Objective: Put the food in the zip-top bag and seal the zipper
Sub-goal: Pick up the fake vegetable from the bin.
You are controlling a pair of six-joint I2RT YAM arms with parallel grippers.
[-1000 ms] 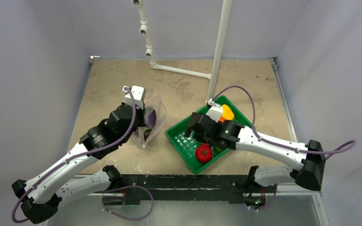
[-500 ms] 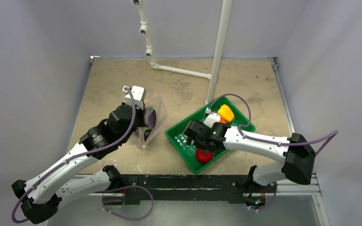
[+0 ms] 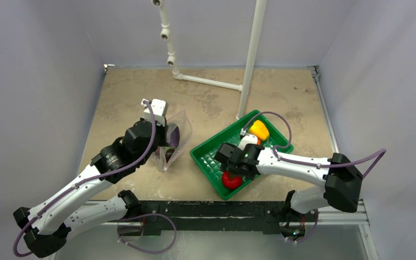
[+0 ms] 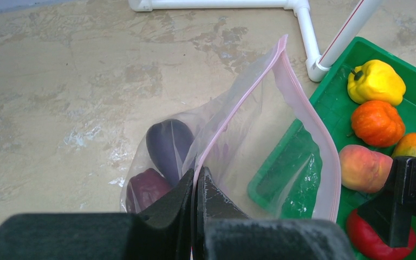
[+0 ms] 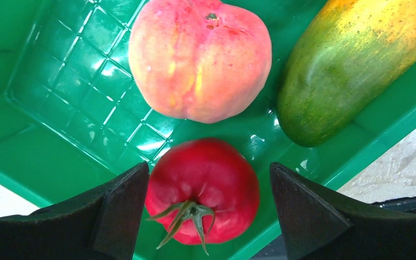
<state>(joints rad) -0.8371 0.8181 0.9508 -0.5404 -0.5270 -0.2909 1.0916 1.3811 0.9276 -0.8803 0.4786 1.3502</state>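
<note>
Both arms are busy: your left jaws clench the bag (image 4: 249, 135) by its zipper (image 4: 301, 95), mouth open beside the tray (image 5: 49, 135) — your right jaws straddle the tomato (image 5: 203, 187) there, spread wide. Close off-centre and it squirts sideways.

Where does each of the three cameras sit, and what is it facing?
Top external: above and behind the arms, looking down on the table; both arms, zip-top bag, green tray show.
Left wrist: on the left arm, facing past the shut left gripper pinching the bag's mouth.
Right wrist: facing down into the tray; open right gripper straddles the tomato.
Both wrist views show tomato and peach.
</note>
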